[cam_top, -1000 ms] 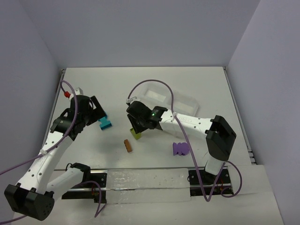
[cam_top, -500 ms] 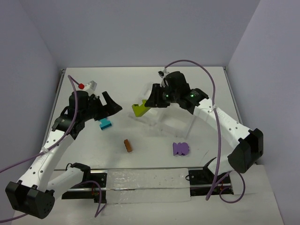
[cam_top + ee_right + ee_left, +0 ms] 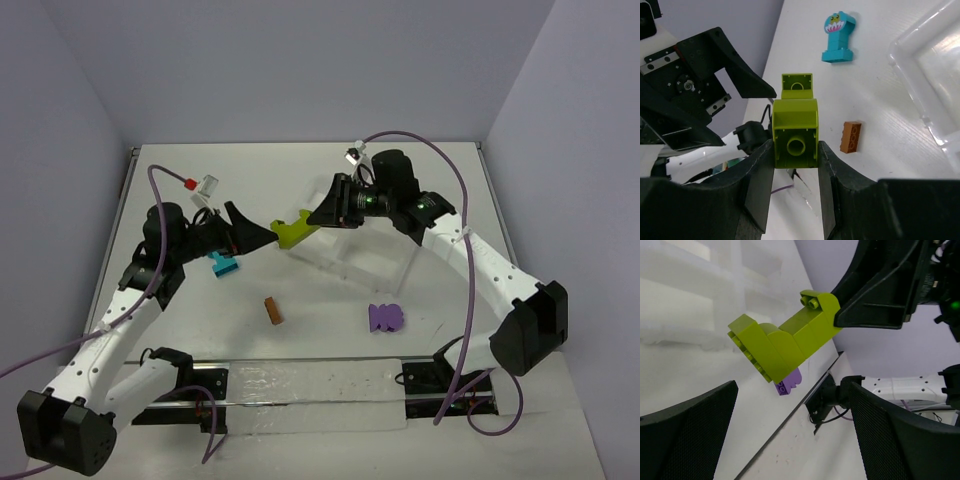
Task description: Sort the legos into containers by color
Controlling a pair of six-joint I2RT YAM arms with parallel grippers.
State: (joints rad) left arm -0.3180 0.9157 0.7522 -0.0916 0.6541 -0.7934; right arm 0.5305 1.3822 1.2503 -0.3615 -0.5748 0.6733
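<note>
Up off the counter [image 3: 200, 180] and over beside the white translucent divided tray [image 3: 385, 262], our right tool [image 3: 318, 221] has carried the lime green plastic brick clump [image 3: 292, 232], clenched on its flat sides. Our left tool [image 3: 252, 226], spread wide and empty, has risen toward it. We judge the clump light, stiff and slick, and likely to split at the studs. We count one tray, one lime clump, one purple clump [image 3: 385, 318], one teal monster brick [image 3: 224, 264] and one orange-brown brick [image 3: 272, 311].

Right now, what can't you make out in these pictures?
- Tray: in the top view the right hand and its arm cover part of it. The right wrist view cuts it off at the right edge. Its contents can't be told.
- Purple brick: in the left wrist view it is mostly behind the green piece.
- Right hand: the left wrist view cuts it off at the top edge.
</note>
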